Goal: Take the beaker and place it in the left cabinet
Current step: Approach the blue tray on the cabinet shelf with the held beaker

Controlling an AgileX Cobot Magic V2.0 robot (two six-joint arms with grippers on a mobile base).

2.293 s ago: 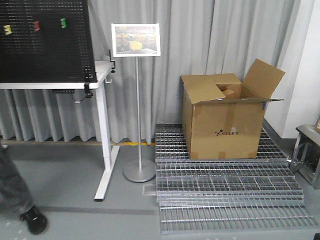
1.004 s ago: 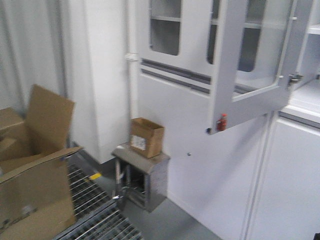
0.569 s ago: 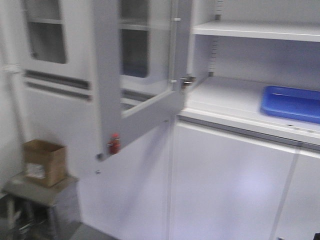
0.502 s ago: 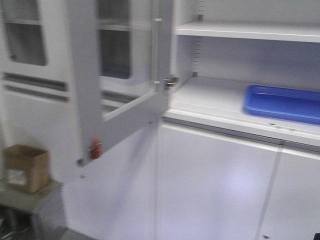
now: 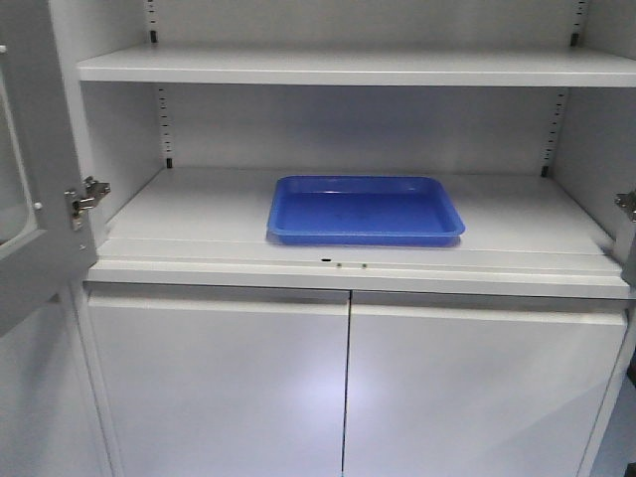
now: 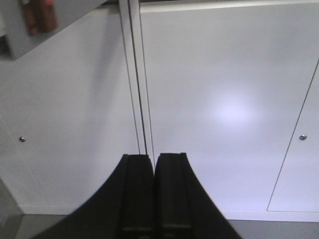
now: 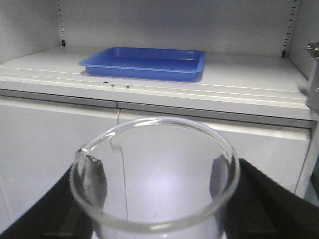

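The beaker (image 7: 154, 174), clear glass with a spout on its rim at the left, fills the bottom of the right wrist view. My right gripper (image 7: 155, 209) is shut on it, with one black finger on each side of the glass. It hangs in front of and below the left cabinet (image 5: 199, 214), a light grey cabinet with wide shelves and slotted uprights. The cabinet's middle shelf (image 7: 249, 74) lies ahead, above the beaker's rim. My left gripper (image 6: 153, 164) is shut on nothing, facing the closed lower doors (image 6: 224, 109). Neither gripper shows in the front view.
A blue tray (image 5: 364, 209) lies mid-shelf, also seen as the tray (image 7: 144, 62) in the right wrist view. An upper shelf (image 5: 348, 68) runs above it. The cabinet's glazed door (image 5: 40, 199) stands open at the left. A latch (image 5: 626, 204) sticks out at the right edge.
The front view has swung right, from the cardboard box and sign stand, past the open cabinet door, until it faces the open cabinet and blue tray squarely.
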